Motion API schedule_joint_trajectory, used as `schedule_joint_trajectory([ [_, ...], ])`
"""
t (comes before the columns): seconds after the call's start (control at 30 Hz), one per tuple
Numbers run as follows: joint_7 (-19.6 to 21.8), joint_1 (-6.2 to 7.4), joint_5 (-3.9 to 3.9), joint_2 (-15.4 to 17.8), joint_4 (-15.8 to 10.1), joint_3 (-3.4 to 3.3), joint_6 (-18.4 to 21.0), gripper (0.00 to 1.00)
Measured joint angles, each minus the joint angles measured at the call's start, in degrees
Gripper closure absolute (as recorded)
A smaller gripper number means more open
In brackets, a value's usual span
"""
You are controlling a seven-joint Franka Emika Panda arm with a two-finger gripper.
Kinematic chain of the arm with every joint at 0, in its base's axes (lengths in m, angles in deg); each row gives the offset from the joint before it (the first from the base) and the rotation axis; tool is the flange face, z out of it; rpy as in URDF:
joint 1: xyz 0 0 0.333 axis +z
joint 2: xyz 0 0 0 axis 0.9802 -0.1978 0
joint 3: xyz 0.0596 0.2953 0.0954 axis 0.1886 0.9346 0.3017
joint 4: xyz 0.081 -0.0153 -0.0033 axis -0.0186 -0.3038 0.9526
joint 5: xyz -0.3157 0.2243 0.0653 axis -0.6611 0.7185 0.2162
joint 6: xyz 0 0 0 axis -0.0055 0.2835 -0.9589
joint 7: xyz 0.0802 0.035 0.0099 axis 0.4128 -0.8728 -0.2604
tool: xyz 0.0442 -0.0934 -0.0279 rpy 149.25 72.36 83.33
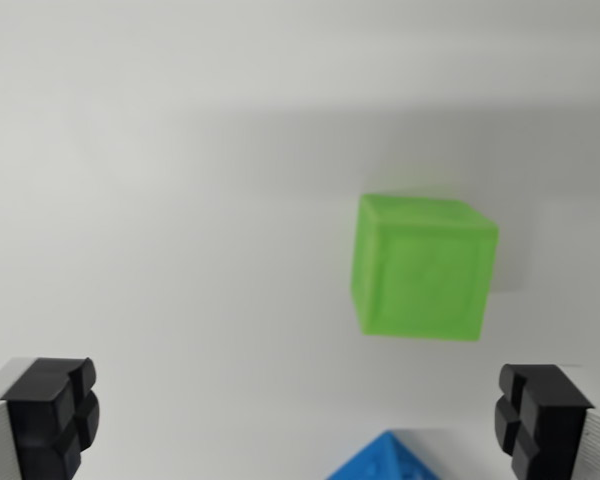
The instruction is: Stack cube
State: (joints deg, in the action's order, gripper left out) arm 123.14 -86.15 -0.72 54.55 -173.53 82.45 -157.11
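Currently the gripper (300, 415) hangs spread wide and empty over the white counter (160, 200); the green cube (420, 268) sits ahead toward the wrist view's right, the blue cube (385, 460) just below between its fingers.

matt plastic green cube (420, 268), smooth white table (160, 200)
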Motion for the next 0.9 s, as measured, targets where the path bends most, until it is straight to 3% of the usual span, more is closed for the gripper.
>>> schedule_joint_trajectory([
  [0.53,-5.29,-3.77,1.82,-6.49,-0.35,0.04,-5.91,0.00],
  [0.9,-8.39,-6.39,2.82,-11.54,0.49,0.42,-9.61,0.00],
])
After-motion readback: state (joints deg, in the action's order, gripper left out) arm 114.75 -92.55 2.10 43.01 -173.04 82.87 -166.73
